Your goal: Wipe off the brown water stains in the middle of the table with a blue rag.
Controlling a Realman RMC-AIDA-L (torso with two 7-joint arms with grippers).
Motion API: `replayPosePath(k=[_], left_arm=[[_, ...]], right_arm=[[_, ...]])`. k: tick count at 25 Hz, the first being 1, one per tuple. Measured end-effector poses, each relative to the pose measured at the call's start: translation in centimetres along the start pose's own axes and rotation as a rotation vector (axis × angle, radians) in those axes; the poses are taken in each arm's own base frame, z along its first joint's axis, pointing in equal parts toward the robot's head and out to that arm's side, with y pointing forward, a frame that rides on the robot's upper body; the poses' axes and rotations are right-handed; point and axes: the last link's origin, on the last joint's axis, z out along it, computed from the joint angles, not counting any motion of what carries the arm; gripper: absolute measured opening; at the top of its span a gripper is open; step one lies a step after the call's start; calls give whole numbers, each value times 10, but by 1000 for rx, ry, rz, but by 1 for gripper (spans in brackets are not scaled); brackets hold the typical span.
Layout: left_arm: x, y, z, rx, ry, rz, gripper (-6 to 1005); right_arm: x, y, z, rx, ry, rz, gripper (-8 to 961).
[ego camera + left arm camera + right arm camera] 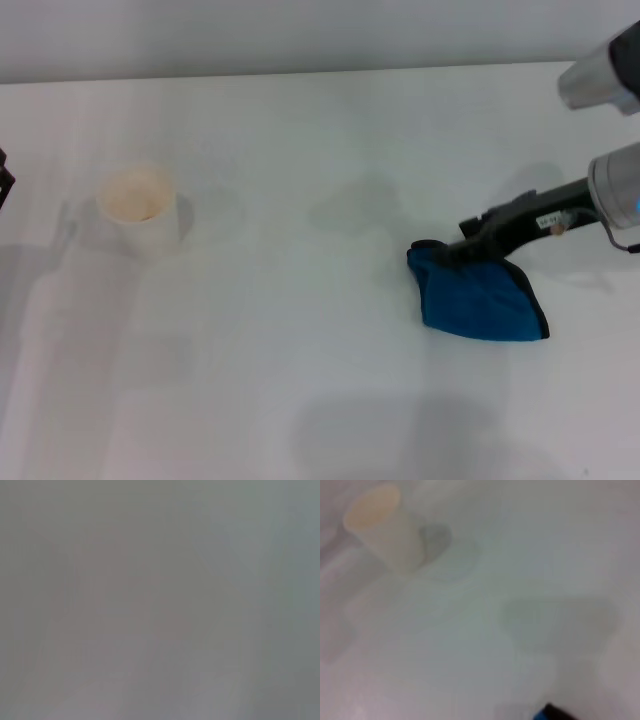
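The blue rag (480, 296) lies bunched on the white table (300, 400), right of the middle. My right gripper (443, 250) reaches in from the right, its black fingers opening at the rag's far-left corner. Only a sliver of the rag (545, 714) shows in the right wrist view. My right arm's shadow appears as a faint grey patch just left of and beyond the rag, with a short gap between them. The same arm's shadow forms a dim blotch in the right wrist view. A dark piece of my left gripper (4, 178) sits at the table's far left edge.
A white paper cup (138, 208) with a beige inside stands at the left of the table, well away from the rag; the cup (382, 527) also shows in the right wrist view. The left wrist view shows only a blank grey surface.
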Motion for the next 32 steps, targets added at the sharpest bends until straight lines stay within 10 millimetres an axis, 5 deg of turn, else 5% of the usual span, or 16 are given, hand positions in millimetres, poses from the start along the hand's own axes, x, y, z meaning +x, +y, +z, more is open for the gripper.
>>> replayPosePath(k=[9, 13, 19, 25, 32], left_arm=[[0, -1, 0, 2, 1, 1, 886], [1, 0, 2, -2, 4, 1, 886], [0, 1, 2, -2, -6, 0, 886], [-2, 3, 6, -5, -22, -2, 886], [-1, 8, 13, -18, -18, -8, 887]], right_arm=[[-14, -6, -17, -141, -449, 54, 869], [2, -24, -31, -146, -914, 195, 868], [41, -42, -35, 97, -1152, 213, 866], [85, -46, -15, 483, -1111, 83, 865], [95, -57, -6, 578, -1021, 114, 865]])
